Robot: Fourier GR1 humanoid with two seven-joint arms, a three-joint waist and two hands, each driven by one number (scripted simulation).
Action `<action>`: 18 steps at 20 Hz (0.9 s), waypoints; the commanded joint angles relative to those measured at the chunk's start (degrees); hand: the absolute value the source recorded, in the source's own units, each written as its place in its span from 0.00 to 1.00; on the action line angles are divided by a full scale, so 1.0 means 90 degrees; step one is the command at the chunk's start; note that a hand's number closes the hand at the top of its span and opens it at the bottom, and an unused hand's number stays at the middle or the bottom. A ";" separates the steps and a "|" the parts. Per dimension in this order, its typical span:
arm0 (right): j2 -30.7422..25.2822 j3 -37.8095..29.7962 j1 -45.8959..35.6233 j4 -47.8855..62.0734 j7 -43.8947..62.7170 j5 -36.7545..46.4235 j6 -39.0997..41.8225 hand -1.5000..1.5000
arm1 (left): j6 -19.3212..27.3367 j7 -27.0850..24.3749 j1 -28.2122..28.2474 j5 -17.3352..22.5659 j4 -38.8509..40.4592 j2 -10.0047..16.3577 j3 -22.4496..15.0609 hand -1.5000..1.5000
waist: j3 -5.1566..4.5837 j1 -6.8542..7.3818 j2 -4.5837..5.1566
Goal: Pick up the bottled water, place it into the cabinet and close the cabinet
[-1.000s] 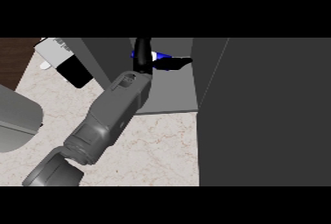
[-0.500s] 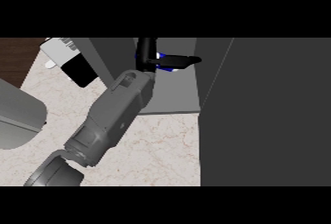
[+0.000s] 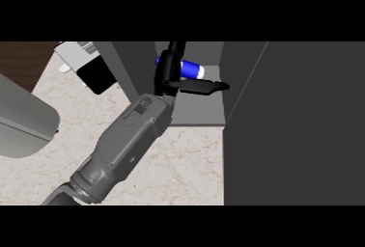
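The right hand (image 3: 170, 77) is now reaching less deep into the cabinet (image 3: 197, 110) than a second ago, and its thumb is sitting lower, so more of the bottled water (image 3: 191, 68) is showing. The hand is looking released: its fingers are stretching straight up and the thumb is sticking out sideways. The bottle is lying inside the cabinet in the fork between them. Whether they are touching it I cannot tell.

The bottle is showing blue with a white band at the end away from the fingers, and I am reading no words on it. Out past the back of the hand a white and black box (image 3: 85, 70) is carrying dark stripes too small to read.

Beyond the thumb tip a wide dark panel (image 3: 299, 125) is closing off that side. The grey forearm (image 3: 128, 144) is slanting over the marbled counter (image 3: 182, 164), and a big grey rounded shape (image 3: 21, 120) is filling the edge far behind the wrist.
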 commanded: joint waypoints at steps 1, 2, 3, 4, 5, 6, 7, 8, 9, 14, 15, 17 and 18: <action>-0.0087 -0.0139 0.0025 -0.0988 0.0624 -0.0619 -0.0359 0.00 | 0.0124 0.0282 0.0718 -0.0001 -0.1109 -0.0001 -0.0415 0.00 | -0.0002 0.0132 -0.0025; 0.0044 -0.0005 0.0073 -0.0788 0.0413 -0.0209 -0.0168 0.00 | 0.0223 0.0551 0.0737 -0.0020 -0.1472 -0.0001 -0.0427 0.00 | 0.0003 0.0086 -0.0031; 0.0019 0.0062 0.0043 -0.0975 0.0669 -0.0416 -0.0349 0.00 | 0.0210 0.0285 0.1142 -0.0129 -0.1681 -0.0001 -0.0508 0.00 | -0.0001 0.0129 -0.0021; 0.0161 0.0168 0.0158 -0.1068 0.0563 -0.0151 -0.0343 0.00 | 0.0320 0.0564 0.1240 -0.0117 -0.2022 0.0006 -0.0557 0.00 | -0.0001 0.0131 -0.0041; -0.0022 0.0047 -0.0084 -0.0915 0.0677 -0.0443 -0.0383 0.00 | 0.0561 0.0643 0.1340 -0.0043 -0.2289 -0.0001 -0.0802 0.00 | 0.0001 0.0088 -0.0015; -0.0224 -0.0180 0.0170 -0.0956 0.0639 -0.0671 -0.0214 0.00 | 0.0221 0.0475 0.1872 -0.0135 -0.2556 0.0064 -0.0828 0.00 | -0.0002 0.0150 -0.0037; 0.0098 0.0118 0.0325 -0.0911 0.0339 -0.0016 -0.0081 0.00 | 0.0494 0.0591 0.2150 -0.0221 -0.2981 0.0086 -0.0966 0.00 | 0.0001 0.0114 -0.0058; -0.0045 -0.0176 0.0091 -0.0903 0.0430 -0.0444 -0.0269 0.00 | 0.0345 0.0699 0.2281 -0.0199 -0.3166 0.0226 -0.0988 0.00 | 0.0001 0.0113 -0.0027; -0.0176 -0.0105 0.0041 -0.1096 0.0729 -0.0596 -0.0397 0.00 | 0.0257 0.0595 0.2528 -0.0266 -0.3472 0.0353 -0.1126 0.00 | -0.0004 0.0180 -0.0022; -0.0186 0.0075 0.0102 -0.1265 0.0768 -0.0322 -0.0348 0.00 | 0.0624 0.0882 0.3662 -0.0407 -0.4801 0.0481 -0.1618 0.00 | -0.0003 0.0116 -0.0012; 0.0001 0.0392 -0.0157 -0.0880 0.0619 0.0102 -0.0293 0.00 | 0.0599 0.0911 0.4036 -0.0472 -0.5146 0.0665 -0.1735 0.00 | 0.0002 0.0107 -0.0004; -0.0396 0.0470 -0.0182 -0.0839 0.0877 -0.0211 -0.0005 0.00 | 0.0619 0.0560 0.4461 -0.0598 -0.5279 0.0722 -0.1789 0.00 | 0.0000 0.0103 0.0016; -0.0524 0.0738 -0.0174 -0.0927 0.0999 0.0032 0.0147 1.00 | 0.0554 0.0488 0.4493 -0.0539 -0.5255 0.0722 -0.1721 0.00 | -0.0004 0.0110 0.0023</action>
